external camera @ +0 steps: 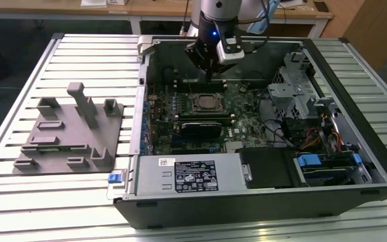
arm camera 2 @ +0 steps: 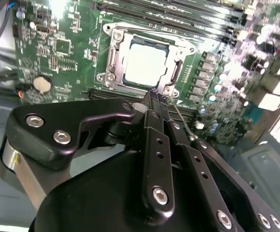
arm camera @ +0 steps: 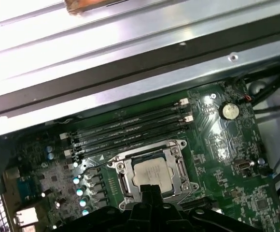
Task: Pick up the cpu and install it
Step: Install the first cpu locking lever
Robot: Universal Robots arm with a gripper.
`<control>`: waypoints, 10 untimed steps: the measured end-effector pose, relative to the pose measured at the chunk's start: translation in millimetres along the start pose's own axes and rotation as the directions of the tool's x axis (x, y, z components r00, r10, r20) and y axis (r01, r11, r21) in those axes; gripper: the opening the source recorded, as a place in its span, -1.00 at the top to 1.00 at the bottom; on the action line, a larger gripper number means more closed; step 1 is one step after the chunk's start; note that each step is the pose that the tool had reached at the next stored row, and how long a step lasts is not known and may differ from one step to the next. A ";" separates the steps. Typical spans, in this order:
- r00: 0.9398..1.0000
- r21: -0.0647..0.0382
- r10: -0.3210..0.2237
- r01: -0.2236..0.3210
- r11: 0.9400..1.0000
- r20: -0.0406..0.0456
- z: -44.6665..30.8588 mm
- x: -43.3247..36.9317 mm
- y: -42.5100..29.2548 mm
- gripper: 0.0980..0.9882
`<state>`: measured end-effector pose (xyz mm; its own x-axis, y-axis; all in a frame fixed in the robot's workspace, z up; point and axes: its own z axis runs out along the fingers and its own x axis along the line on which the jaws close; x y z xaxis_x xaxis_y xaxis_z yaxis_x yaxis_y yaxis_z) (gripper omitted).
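The cpu (arm camera 2: 146, 62) is a silvery-white square lying flat inside the metal socket frame (arm camera 2: 112, 58) on the green motherboard, seen in both wrist views (arm camera: 154, 174). In the exterior view the cpu (external camera: 206, 103) sits mid-board inside the open computer case. My gripper (arm camera 2: 156, 95) hangs above the board just off one edge of the socket, its two black fingers pressed together with nothing between them. The same shut fingertips (arm camera: 151, 189) show at the socket's edge in the first wrist view. In the exterior view the gripper (external camera: 210, 76) hovers over the board beyond the socket.
A grey fixture block (external camera: 72, 133) lies on the slatted table at the exterior view's left. Memory slots (arm camera: 130, 130) run beside the socket, with a coin battery (arm camera: 229, 111) nearby. A power supply (external camera: 190, 175), drive cages (external camera: 314, 108) and the case walls (external camera: 141, 101) enclose the board.
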<state>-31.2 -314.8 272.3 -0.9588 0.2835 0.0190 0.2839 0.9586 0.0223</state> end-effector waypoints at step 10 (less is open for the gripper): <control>0.983 0.003 -0.181 0.181 0.983 -0.004 2.2 0.0 -0.1 0.98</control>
<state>-31.2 -314.8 270.0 -0.9943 0.1051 0.0190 0.1056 0.9942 0.0222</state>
